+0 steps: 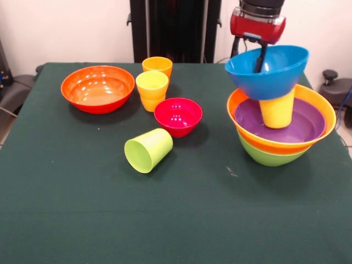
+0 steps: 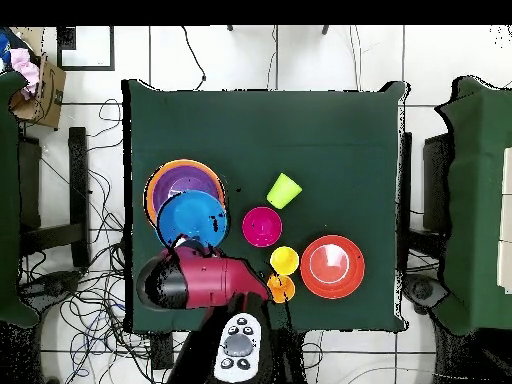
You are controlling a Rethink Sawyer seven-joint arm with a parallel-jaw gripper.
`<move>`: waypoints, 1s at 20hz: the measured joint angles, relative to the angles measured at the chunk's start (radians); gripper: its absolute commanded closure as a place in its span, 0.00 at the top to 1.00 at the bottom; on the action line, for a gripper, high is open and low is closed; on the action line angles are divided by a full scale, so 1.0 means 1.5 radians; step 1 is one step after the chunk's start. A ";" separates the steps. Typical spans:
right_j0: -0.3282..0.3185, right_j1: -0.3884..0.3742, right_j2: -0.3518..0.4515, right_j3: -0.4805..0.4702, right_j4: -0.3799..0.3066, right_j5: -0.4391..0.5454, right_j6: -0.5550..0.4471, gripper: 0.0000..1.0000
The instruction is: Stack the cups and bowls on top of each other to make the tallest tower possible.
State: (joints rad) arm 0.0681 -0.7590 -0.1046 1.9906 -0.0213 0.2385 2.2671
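Note:
The tower (image 1: pixel 280 132) stands at the right: a lime green bowl (image 1: pixel 269 157), an orange bowl (image 1: pixel 319 104) and a purple bowl (image 1: pixel 305 124) nested, with an upright yellow cup (image 1: pixel 278 113) inside. A blue bowl (image 1: pixel 280 71) sits tilted on that cup, and my gripper (image 1: pixel 253 60) is open at its far rim, one finger (image 1: pixel 259 58) inside. From overhead the arm (image 2: pixel 195 280) hides the gripper beside the blue bowl (image 2: pixel 192 218). Loose things: a red-orange bowl (image 1: pixel 98 88), an orange cup (image 1: pixel 157 65), a second yellow cup (image 1: pixel 152 89), a magenta bowl (image 1: pixel 177 115), and a lime cup (image 1: pixel 148 149) on its side.
The green table (image 1: pixel 82 220) has open cloth along its near half. In the overhead view a grey and white button pad sits on the arm, chairs (image 2: pixel 470 200) flank the table, and cables (image 2: pixel 90 310) cover the floor.

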 measured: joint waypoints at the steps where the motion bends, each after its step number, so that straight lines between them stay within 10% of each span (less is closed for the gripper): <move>1: 0.001 0.003 -0.001 0.002 0.000 0.000 0.000 1.00; 20: 0.040 0.013 -0.003 0.014 0.044 0.000 0.000 1.00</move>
State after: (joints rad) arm 0.1284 -0.7394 -0.1088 2.0118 0.0452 0.2381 2.2671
